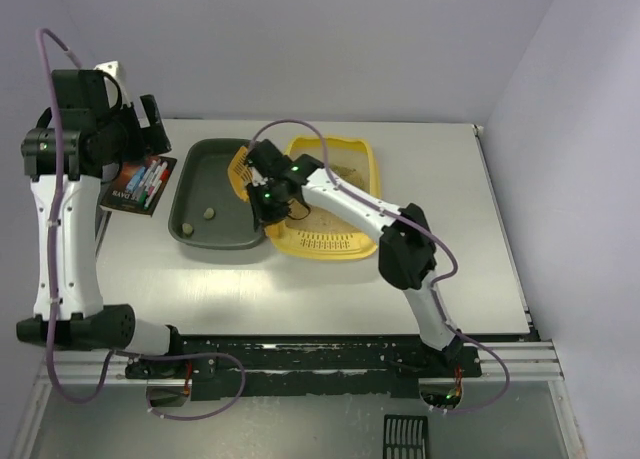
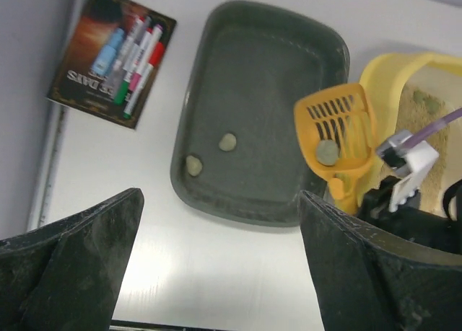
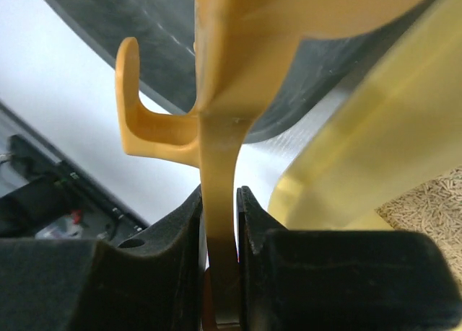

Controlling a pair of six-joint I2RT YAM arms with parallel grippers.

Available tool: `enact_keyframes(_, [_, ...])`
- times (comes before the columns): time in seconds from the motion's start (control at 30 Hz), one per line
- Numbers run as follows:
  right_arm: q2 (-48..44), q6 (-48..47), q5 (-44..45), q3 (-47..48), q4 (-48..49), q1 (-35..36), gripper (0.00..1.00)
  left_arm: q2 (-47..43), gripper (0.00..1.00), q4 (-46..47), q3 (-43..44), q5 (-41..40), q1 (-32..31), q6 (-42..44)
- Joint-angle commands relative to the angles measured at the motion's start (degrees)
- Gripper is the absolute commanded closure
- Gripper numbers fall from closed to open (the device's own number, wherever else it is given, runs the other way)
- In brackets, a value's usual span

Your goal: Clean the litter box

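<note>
Viewing from the top external camera: the right arm crosses the litter box and hides its middle. The box lies centre-table with its slotted ledge at the near end, touching a dark grey tray on its left. The right gripper sits over the box's left rim. The table is white and the walls are pale.

Left wrist: the left gripper is spread wide with nothing between the fingers, high above the table. The litter box is cut off at the right edge, well apart from it. An orange scoop carrying one clump hangs over the tray's right rim. Two clumps lie in the tray, and a marker pack lies to its left.

Right wrist: the fingers are clamped on the scoop handle, and the scoop blade is cut off at the top. The box wall and litter lie just to the right.
</note>
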Motion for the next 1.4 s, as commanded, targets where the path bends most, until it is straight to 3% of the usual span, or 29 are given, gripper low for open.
enact_keyframes(0.0, [6.29,-6.73,16.96,13.27,-16.51,5.85,1.00,3.28,0.01,-3.89,1.14,10.17,2.69,-0.05])
enact_keyframes(0.17, [13.16,-8.46,31.57,20.00,-24.19,11.33,1.00,-0.32,0.00,2.45,-3.26,6.62,4.23,-2.41])
enact_keyframes(0.4, [13.14,-8.10,45.65,16.60,-23.91,15.50,1.00,-4.52,0.00,10.21,-3.58,-12.95,4.30,-5.45])
enact_keyframes(0.53, [9.51,-7.40,45.66,13.68,-20.48,15.56,1.00,-10.16,0.01,17.89,-6.74,-14.71,4.29,-4.54])
enact_keyframes(0.67, [4.15,-6.26,43.57,12.36,-16.72,15.47,1.00,-9.95,0.01,20.33,-5.23,-10.25,4.32,-0.37])
enact_keyframes(0.9, [-12.19,-2.45,38.21,3.78,-9.21,14.58,1.00,3.15,0.01,16.12,4.78,11.37,4.24,4.33])
enact_keyframes(1.03, [-24.66,0.15,37.94,-10.32,-2.91,13.24,1.00,8.14,0.01,19.51,3.84,19.04,4.06,1.61])
enact_keyframes(1.2, [-36.08,2.23,31.94,-23.39,1.63,7.06,1.00,9.86,0.01,27.61,-5.86,10.72,-0.31,0.77])
enact_keyframes(1.37, [-38.98,-0.08,23.71,-29.96,3.01,-1.13,1.00,15.02,0.01,31.38,-9.55,-1.92,-7.67,4.62])
